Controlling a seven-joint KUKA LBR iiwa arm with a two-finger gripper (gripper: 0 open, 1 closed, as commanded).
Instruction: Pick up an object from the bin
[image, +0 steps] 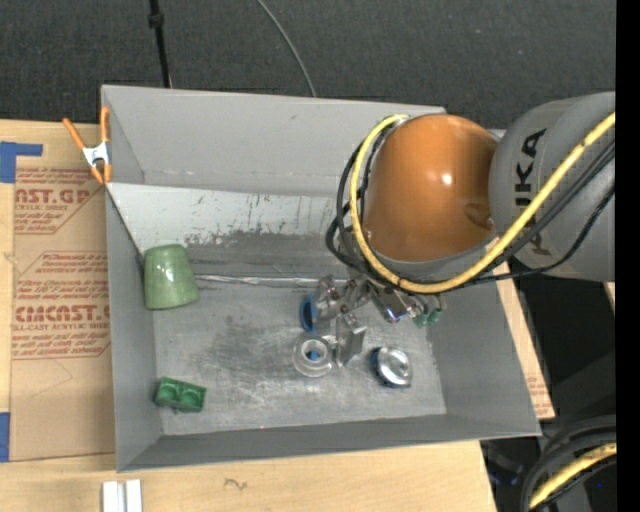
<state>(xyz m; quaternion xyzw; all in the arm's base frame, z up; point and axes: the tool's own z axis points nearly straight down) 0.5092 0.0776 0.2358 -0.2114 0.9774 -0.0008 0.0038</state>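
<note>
— My claw (343, 335) is low over the floor of the grey metal bin (250, 200), in the right-hand half as the camera sees it, under my round orange wrist cover (430, 190).

— Open or closed?

— I cannot tell. The cover and the black and yellow cables (400, 275) looped round it hide most of the claw, and what pokes out below is a tangle of bright metal. I see nothing that I could say it has hold of.

— What lies nearest to it?

— A small round clear ring with a blue centre (313, 354), flat on the bin floor just beside the claw's tip, on the camera's left of it. Whether the two touch I cannot tell. A little further back, also close on that side, is a small blue piece (307, 313). On the other side, somewhat nearer the front wall, lies a round silver and blue cap (392, 367), near the claw but apart from it. A tiny dark green bit (432, 317) peeps out under the cables at the right.

— And further off?

— Well apart, a pale green plastic cup (168, 276) rests against the left wall. A dark green toy brick with two studs (178, 395) sits by itself in the front left corner. The floor between those two and my claw is scuffed, scratched metal.
</note>
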